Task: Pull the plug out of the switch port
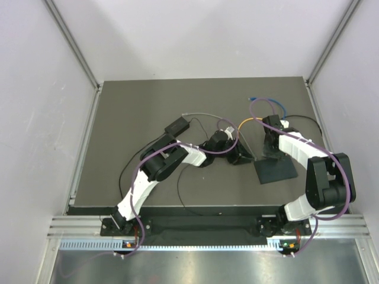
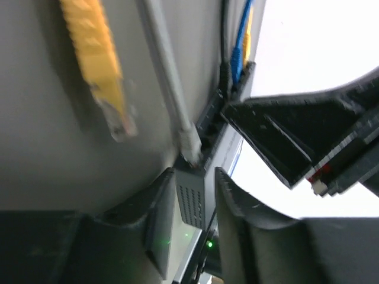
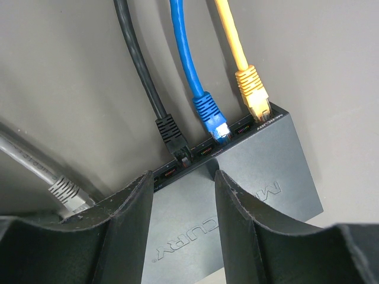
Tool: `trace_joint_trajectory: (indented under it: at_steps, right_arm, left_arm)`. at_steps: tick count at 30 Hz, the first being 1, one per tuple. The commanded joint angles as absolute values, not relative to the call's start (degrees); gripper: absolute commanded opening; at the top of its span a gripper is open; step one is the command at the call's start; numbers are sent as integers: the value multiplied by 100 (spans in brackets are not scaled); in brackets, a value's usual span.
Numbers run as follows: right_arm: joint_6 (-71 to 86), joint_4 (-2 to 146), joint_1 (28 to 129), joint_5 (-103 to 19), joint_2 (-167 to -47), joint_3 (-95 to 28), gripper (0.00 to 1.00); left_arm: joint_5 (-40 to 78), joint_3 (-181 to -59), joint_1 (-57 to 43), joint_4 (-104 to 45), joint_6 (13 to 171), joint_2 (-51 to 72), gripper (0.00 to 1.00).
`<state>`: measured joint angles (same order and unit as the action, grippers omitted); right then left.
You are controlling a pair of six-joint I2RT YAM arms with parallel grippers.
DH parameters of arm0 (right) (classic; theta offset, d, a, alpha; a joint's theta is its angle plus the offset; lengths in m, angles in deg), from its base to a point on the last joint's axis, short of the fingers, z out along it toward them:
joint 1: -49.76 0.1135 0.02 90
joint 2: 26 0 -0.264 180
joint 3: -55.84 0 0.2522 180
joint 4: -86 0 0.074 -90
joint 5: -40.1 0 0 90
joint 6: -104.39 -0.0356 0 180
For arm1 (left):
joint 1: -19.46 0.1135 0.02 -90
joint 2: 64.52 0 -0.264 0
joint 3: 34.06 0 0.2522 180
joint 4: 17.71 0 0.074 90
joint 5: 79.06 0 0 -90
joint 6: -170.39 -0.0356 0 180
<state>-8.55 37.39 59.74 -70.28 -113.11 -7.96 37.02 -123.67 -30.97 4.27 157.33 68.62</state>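
Matte black switch point(image 3: 278, 171) on the right of the grey bench point(image 1: 136, 106), long axis left to right, port row point(image 3: 204, 151) facing far.
Tone-on-tone lettering point(image 3: 266, 195) "MERCURY" across the flat lid, set along the long axis; finer print by the ports too small to read. Seated in the row, left to right: grey plug point(image 3: 66, 194), black plug point(image 3: 172, 133), blue plug point(image 3: 208, 109), yellow plug point(image 3: 251, 86), each ribbed boot in line with its round cable, tip aimed near into the box. Blurred second yellow plug point(image 2: 112, 100) loose, clear of any port, roughly parallel to the grey one. Over the lid, right pincer point(image 3: 183, 177) parted, gripping nothing. At the vented left end, left pincer point(image 2: 195, 177) narrowly parted, clamping nothing; green lamps point(image 2: 208, 244) lit nearby.
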Motion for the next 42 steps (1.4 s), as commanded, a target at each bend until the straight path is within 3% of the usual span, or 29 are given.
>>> trace_joint_trajectory:
  at_steps: [1,9,24,42]
  right_arm:
    - [-1014,3664,5987,-6159,-11749,-380,45]
    - [-996,3673,5987,-6141,-11758,-380,45]
    - [-1005,3647,5978,-6168,-11741,-388,45]
    - [-996,3656,5952,-6150,-11775,-388,45]
  left_arm:
    - [3617,-12692,-3072,440,15905,7056,39]
    - [3063,-13000,-3230,16,15773,7118,49]
    - [3019,-12832,-3362,254,16353,7390,49]
    - [3036,-12921,-3424,-625,15342,7417,32]
